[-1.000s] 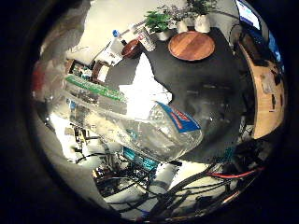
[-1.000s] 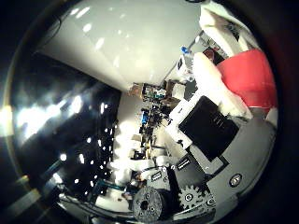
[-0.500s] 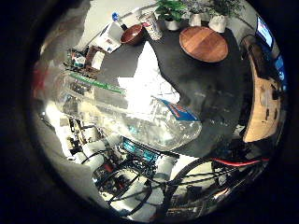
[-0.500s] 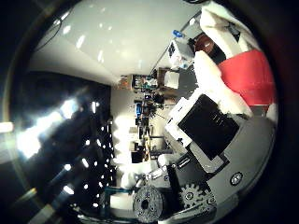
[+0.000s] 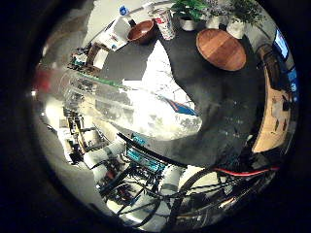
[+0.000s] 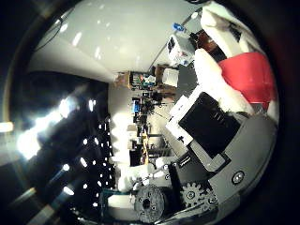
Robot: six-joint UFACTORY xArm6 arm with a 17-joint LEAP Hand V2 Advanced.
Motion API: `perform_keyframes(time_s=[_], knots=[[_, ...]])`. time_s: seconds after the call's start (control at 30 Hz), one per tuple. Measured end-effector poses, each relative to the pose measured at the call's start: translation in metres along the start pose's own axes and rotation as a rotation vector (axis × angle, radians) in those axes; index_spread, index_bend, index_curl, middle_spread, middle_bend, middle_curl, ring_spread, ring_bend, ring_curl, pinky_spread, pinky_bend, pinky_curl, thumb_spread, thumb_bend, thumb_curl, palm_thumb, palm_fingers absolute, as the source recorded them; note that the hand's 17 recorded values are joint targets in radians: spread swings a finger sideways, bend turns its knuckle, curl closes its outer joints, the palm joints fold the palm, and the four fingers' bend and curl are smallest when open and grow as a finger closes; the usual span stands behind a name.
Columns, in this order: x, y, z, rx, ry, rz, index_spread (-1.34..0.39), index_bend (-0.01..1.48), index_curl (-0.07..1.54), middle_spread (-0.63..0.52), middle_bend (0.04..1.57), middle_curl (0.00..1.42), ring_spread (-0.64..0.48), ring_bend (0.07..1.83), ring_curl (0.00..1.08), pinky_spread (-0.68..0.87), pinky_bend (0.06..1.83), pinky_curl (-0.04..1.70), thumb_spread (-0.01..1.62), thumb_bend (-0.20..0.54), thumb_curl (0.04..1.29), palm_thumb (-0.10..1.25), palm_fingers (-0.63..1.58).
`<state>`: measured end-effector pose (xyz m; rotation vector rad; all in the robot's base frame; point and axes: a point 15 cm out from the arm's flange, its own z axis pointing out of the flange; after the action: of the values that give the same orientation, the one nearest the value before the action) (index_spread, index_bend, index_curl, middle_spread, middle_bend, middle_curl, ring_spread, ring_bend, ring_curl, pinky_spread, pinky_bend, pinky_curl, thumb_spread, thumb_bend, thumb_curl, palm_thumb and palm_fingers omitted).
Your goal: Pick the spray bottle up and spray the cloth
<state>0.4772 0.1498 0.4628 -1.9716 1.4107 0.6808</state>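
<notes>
The clear spray bottle [image 5: 131,105] lies close across the right little finger side palm view, with a printed label near its base. It is lifted above the black round table [image 5: 219,97]. The white cloth [image 5: 160,70] lies crumpled on the table below the bottle. In the right thumb side palm view, my right hand [image 6: 208,127] has its white and black fingers curled round the bottle's red spray head [image 6: 251,77].
On the table behind the cloth are a round wooden board [image 5: 222,49], a brown bowl [image 5: 141,31], a can [image 5: 165,21] and potted plants [image 5: 199,10]. A wooden desk [image 5: 277,97] stands beside the table. The thumb side view shows a dark ceiling [image 6: 122,37].
The whole picture has shifted, so my hand has moved and turned a little over the table. The bottle stays against the palm. The cloth has not moved on the table.
</notes>
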Motion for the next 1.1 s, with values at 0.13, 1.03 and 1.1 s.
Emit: perform_keyframes(time_s=[0.13, 1.03, 1.1], knots=[[-0.002, -0.001, -0.002, 0.005, 0.003, 0.001, -0.3, 1.03, 1.0, -0.18, 1.29, 0.88, -0.23, 1.36, 0.8, -0.21, 1.06, 1.45, 0.94, -0.014, 0.79, 1.04, 1.09], [-0.071, -0.04, 0.042, 0.1, -0.144, -0.087, -0.29, 1.03, 1.01, -0.18, 1.29, 0.88, -0.23, 1.36, 0.8, -0.2, 1.05, 1.47, 0.94, -0.014, 0.81, 1.04, 1.09], [-0.087, -0.044, 0.045, 0.114, -0.175, -0.101, -0.29, 1.03, 1.01, -0.18, 1.29, 0.88, -0.23, 1.36, 0.8, -0.19, 1.04, 1.48, 0.93, -0.015, 0.81, 1.03, 1.09]])
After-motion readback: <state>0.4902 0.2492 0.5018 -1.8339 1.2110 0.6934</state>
